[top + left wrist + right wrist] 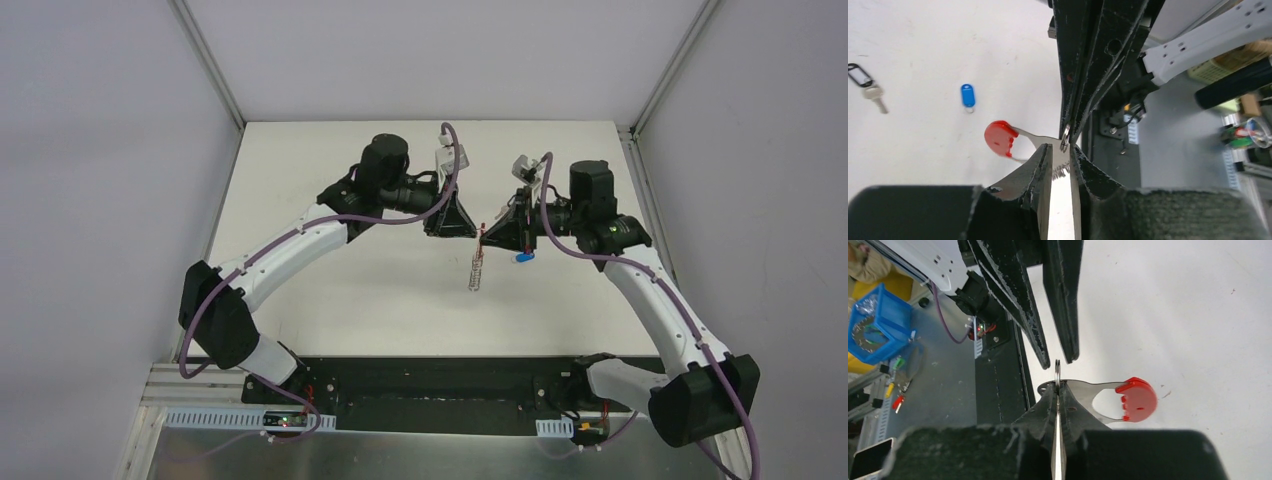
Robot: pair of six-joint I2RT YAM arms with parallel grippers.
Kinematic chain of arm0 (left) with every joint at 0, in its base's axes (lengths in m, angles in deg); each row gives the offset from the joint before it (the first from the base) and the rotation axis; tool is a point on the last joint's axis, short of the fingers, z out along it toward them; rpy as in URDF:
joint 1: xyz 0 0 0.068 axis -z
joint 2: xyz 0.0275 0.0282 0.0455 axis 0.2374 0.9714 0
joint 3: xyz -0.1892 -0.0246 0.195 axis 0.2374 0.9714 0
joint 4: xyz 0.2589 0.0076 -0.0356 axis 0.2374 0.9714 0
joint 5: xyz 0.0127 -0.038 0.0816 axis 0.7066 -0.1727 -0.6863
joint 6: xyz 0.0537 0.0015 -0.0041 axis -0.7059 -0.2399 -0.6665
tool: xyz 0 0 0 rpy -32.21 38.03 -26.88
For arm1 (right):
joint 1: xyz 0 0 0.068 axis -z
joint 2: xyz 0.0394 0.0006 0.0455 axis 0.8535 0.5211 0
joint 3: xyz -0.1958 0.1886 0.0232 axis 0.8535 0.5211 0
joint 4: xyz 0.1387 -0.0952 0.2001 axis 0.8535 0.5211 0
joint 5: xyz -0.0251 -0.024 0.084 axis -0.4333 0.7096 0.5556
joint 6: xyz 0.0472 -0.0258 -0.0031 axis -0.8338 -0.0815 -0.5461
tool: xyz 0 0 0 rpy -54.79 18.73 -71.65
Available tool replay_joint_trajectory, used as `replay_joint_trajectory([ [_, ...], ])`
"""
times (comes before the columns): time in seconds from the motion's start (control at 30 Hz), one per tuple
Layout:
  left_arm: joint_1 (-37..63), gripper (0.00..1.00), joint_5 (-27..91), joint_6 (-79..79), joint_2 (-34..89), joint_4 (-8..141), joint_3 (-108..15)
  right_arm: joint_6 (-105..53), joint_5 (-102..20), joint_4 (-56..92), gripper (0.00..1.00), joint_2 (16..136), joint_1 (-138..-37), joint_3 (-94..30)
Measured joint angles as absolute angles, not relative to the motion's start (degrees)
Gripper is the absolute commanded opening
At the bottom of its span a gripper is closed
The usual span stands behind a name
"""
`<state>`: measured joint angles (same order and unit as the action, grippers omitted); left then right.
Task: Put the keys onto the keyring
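Observation:
The keyring is a red band (pixel 999 138) on a silvery plate with a chain of small rings (pixel 477 270) hanging below it. My right gripper (pixel 1058 387) is shut on the plate and a small ring (pixel 1057 371) and holds the keyring above the table. My left gripper (pixel 1061 149) faces it, open, with its fingertips on either side of that ring and not touching it. The blue-headed key (pixel 967 95) lies on the table and also shows in the top view (pixel 522 257). The silver key with a dark loop (pixel 869 89) lies further off.
The white table (pixel 350 300) has walls left, right and behind. A black base strip (pixel 440 385) runs along the near edge. Both arms meet over the table's middle.

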<state>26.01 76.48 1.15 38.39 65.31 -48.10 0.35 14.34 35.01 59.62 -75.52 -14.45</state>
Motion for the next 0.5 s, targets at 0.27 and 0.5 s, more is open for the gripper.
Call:
replay_joint_trajectory([
  [0.27, 26.15, 0.34, 73.94, -19.92, 38.37, 85.42, -56.82, 7.19, 9.32, 42.25, 0.00, 63.89, -80.86, -17.05],
  [0.5, 28.11, 0.36, 73.92, -28.29, 39.20, 92.10, -58.40, 8.52, 8.88, 44.22, 0.00, 66.40, -81.91, -17.40],
])
